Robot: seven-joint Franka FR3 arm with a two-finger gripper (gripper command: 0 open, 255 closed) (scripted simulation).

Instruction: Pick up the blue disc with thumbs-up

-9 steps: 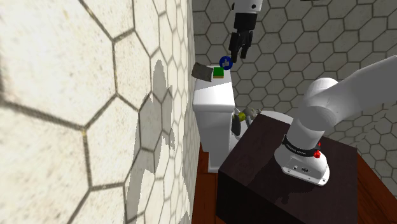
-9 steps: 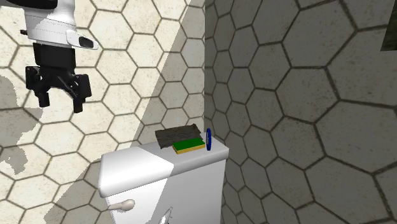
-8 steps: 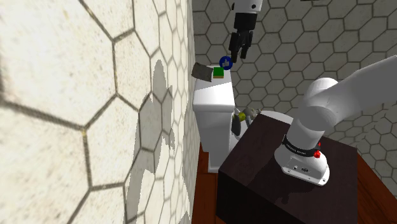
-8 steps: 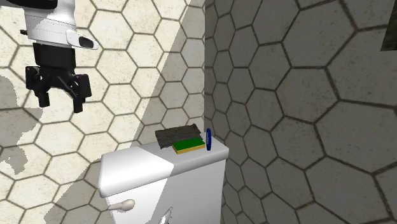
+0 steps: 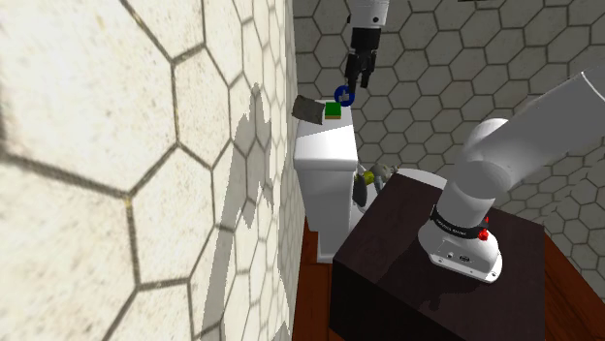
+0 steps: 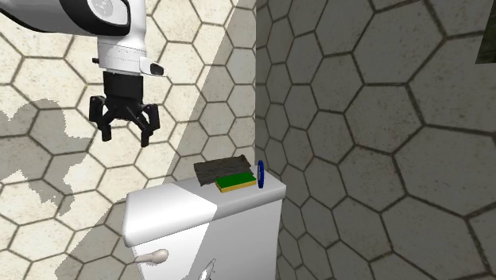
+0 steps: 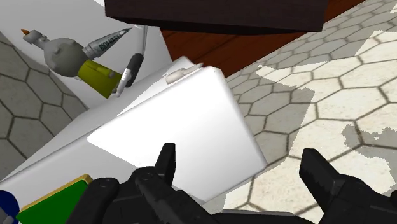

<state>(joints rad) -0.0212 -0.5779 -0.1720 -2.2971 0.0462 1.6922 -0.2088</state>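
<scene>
The blue disc (image 6: 260, 174) stands on its edge at the far end of the white toilet tank lid (image 6: 191, 211), next to a green sponge (image 6: 237, 183). In the shoulder view the disc (image 5: 343, 94) sits just below my gripper (image 5: 357, 74). The second exterior view has my gripper (image 6: 125, 135) hanging open in the air, above the lid and well off to that view's left of the disc. In the wrist view the open gripper (image 7: 242, 170) looks down on the lid (image 7: 184, 130). The sponge (image 7: 51, 202) and a sliver of the disc (image 7: 5, 203) lie off to one side.
A dark grey cloth (image 6: 220, 169) lies behind the sponge on the lid. Hexagon-tiled walls close in around the tank. A flush handle (image 6: 151, 256) sticks out of the tank front. Small bottles (image 7: 95, 75) sit beside the dark stand (image 5: 427, 276).
My gripper has swung toward the second exterior view's right, closer to the tank and the disc, staying open. The disc, sponge and cloth have not moved.
</scene>
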